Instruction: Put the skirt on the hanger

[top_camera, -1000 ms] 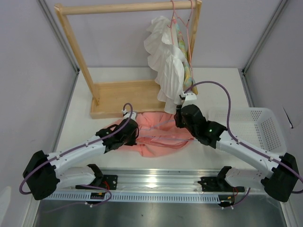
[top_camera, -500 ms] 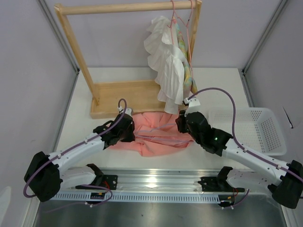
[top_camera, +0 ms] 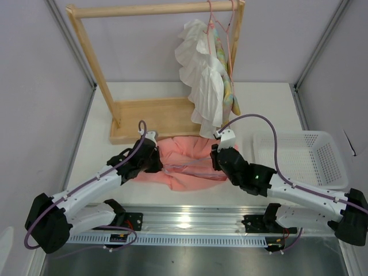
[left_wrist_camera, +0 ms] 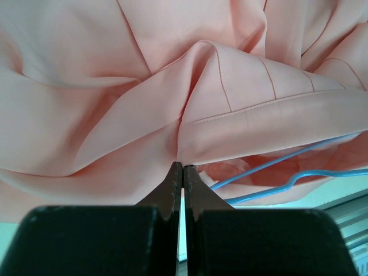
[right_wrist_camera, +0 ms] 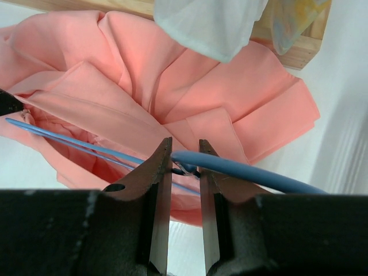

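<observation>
The salmon-pink skirt point(top_camera: 190, 167) lies crumpled on the table in front of the rack's base. My left gripper point(top_camera: 158, 165) is at its left edge, and the left wrist view shows the gripper point(left_wrist_camera: 183, 167) shut on a fold of the skirt point(left_wrist_camera: 115, 86). The light-blue hanger point(left_wrist_camera: 270, 167) runs inside the skirt's opening. My right gripper point(top_camera: 214, 161) is at the skirt's right side. In the right wrist view the gripper point(right_wrist_camera: 185, 155) is shut on the hanger's neck, with the hook point(right_wrist_camera: 253, 174) sticking out to the right and the wires point(right_wrist_camera: 69, 140) leading into the skirt point(right_wrist_camera: 241, 98).
A wooden clothes rack point(top_camera: 149, 118) stands at the back. A white ruffled garment point(top_camera: 201, 75) and a pastel garment point(top_camera: 229, 86) hang from it on pink-red hangers point(top_camera: 221, 23), low over the skirt. A white basket point(top_camera: 299, 158) sits at the right.
Both arms have shifted with the skirt and hanger in hand. The left wrist moved a little left and toward the rack; the right forearm dropped lower and its wrist came nearer.
</observation>
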`<act>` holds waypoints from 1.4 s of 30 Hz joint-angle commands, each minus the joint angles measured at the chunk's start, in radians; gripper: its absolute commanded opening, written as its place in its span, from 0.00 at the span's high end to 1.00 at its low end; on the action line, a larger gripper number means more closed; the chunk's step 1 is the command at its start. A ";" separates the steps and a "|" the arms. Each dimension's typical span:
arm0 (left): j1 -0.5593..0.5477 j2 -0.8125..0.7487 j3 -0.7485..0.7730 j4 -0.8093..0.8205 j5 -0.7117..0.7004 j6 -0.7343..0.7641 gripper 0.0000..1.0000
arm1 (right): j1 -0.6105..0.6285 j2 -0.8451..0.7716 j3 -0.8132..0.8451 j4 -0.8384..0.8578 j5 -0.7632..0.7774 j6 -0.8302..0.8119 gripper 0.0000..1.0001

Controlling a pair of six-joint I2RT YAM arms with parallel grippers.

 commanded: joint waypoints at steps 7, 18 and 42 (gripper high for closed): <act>-0.006 -0.030 -0.052 0.052 0.050 -0.002 1.00 | 0.149 0.091 -0.007 -0.019 0.243 0.027 1.00; -0.088 -0.073 0.043 -0.023 0.033 0.055 0.81 | 0.183 0.110 0.027 -0.065 0.328 0.064 1.00; -0.200 0.232 0.247 0.035 0.170 0.214 0.73 | 0.192 0.102 0.031 -0.045 0.322 0.055 1.00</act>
